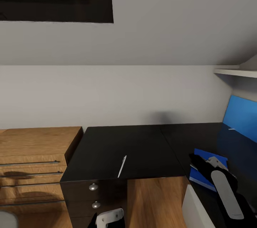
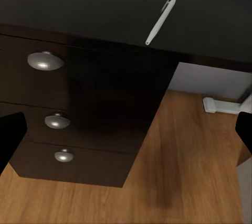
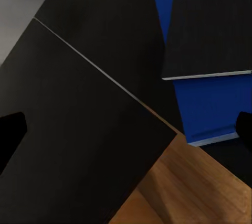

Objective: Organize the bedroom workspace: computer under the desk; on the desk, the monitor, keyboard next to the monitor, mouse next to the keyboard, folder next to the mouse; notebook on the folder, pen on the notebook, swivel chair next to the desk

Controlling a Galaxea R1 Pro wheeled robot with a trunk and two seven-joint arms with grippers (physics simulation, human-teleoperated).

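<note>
The glossy black L-shaped desk (image 1: 142, 146) fills the corner beside a light wooden dresser (image 1: 35, 149), its knobbed drawer unit (image 2: 79, 114) below, the blue folder (image 3: 210, 98) carrying the dark spiral notebook (image 3: 210, 30), the slim white pen (image 1: 122, 166) lying near the front edge, both grippers spread wide, holding nothing.

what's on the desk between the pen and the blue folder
Nothing: in the head view the stretch of desk between the pen and the folder is bare black top, crossed only by the seam where its two sections meet.
</note>
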